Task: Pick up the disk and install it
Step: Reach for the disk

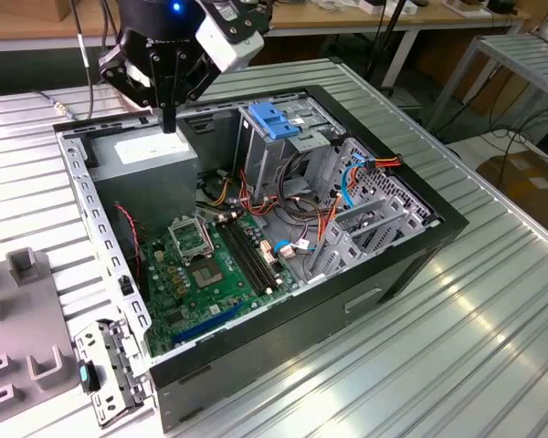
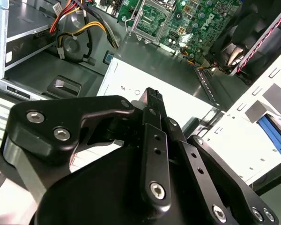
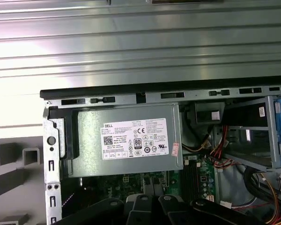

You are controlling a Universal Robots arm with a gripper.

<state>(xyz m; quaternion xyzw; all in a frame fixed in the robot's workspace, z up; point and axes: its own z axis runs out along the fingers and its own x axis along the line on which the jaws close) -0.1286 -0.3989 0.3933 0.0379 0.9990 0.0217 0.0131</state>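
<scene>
At the exterior view's near left a grey fixture point(image 1: 18, 301) is seen. The disk point(image 2: 273, 135), a blue-railed grey edge, is glimpsed just outside the open case point(image 1: 283, 347). Farther back, the gripper point(image 1: 169, 128) is held over the power supply point(image 1: 151, 151), fingers pressed together, nothing clamped.

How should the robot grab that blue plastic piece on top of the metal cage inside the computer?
Probably from straight above, pinching the blue plastic latch piece across its two long edges. It lies flat on top of the grey metal cage with nothing over it, while the cage's walls close off the space beneath, so a sideways approach looks harder.
</scene>
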